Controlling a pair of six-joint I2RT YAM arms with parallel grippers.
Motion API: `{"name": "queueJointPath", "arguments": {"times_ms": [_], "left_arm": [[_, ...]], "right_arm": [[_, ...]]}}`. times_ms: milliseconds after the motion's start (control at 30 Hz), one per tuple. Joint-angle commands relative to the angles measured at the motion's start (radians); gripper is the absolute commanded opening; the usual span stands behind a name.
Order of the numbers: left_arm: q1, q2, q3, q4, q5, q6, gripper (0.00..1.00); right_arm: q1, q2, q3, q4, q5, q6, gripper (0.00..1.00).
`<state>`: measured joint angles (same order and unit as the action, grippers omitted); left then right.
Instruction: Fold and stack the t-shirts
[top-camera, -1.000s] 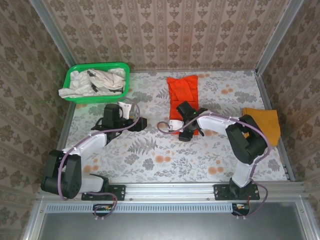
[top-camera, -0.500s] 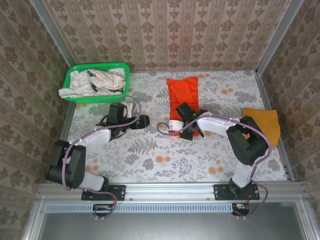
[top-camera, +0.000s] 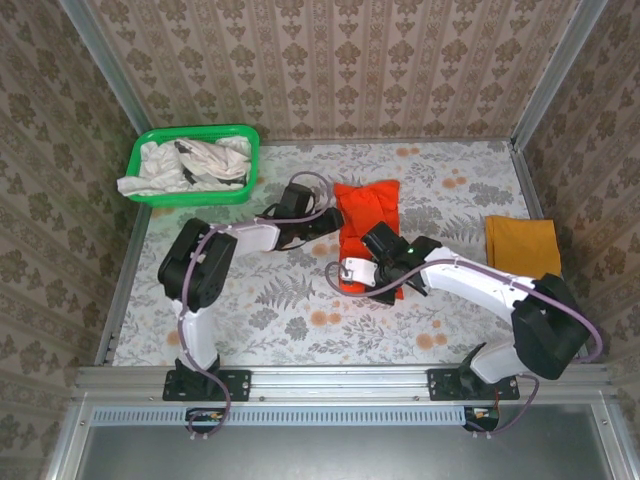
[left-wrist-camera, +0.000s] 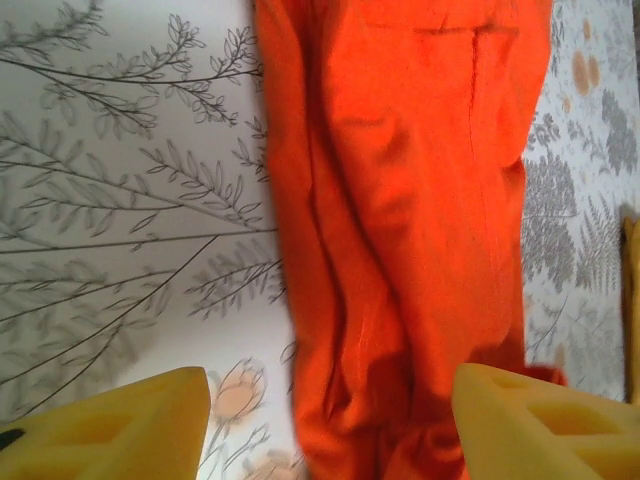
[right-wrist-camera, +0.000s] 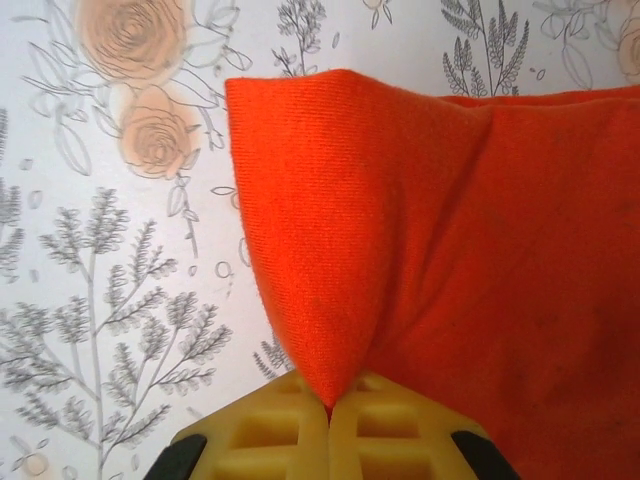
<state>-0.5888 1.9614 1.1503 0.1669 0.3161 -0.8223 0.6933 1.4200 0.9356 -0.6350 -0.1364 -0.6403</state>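
Mid-table, on the floral-print tabletop (top-camera: 300, 300), we find the bright orange-red cloth t-shirt (top-camera: 368, 212) lying as a narrow, part-folded strip running near to far. The right gripper (top-camera: 388, 275) has its yellow pads (right-wrist-camera: 270, 430) pinched tight on the strip's near corner, which peaks into a point in the right wrist view. We judge the hold is meant to carry that end over toward the far end for the next fold. The left gripper (top-camera: 323, 226) hangs w/ jaws wide apart at the shirt's left edge, nothing gripped, prob. placed to take or pin that side. A folded mustard-yellow cloth t-shirt (top-camera: 520, 245) lies at the right edge, likely the stack's base. Crumpled off-white cloth t-shirts (top-camera: 190, 160) sit in the green plastic basket (top-camera: 200, 198), far left, not yet folded.
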Motion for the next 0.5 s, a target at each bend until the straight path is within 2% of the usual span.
{"name": "queueJointPath", "arguments": {"times_ms": [0,200,467], "left_arm": [[0.010,0.032,0.062,-0.007,-0.015,-0.067,0.56],[0.006,0.092,0.104,-0.014,0.015,-0.108,0.41],[-0.011,0.140,0.123,-0.033,0.023,-0.129,0.37]], "right_arm": [[0.009,-0.070,-0.003,-0.073,-0.047,0.037,0.00],[0.009,-0.114,0.018,-0.089,-0.041,0.030,0.00],[0.009,-0.137,0.037,-0.081,-0.029,0.019,0.00]]}}
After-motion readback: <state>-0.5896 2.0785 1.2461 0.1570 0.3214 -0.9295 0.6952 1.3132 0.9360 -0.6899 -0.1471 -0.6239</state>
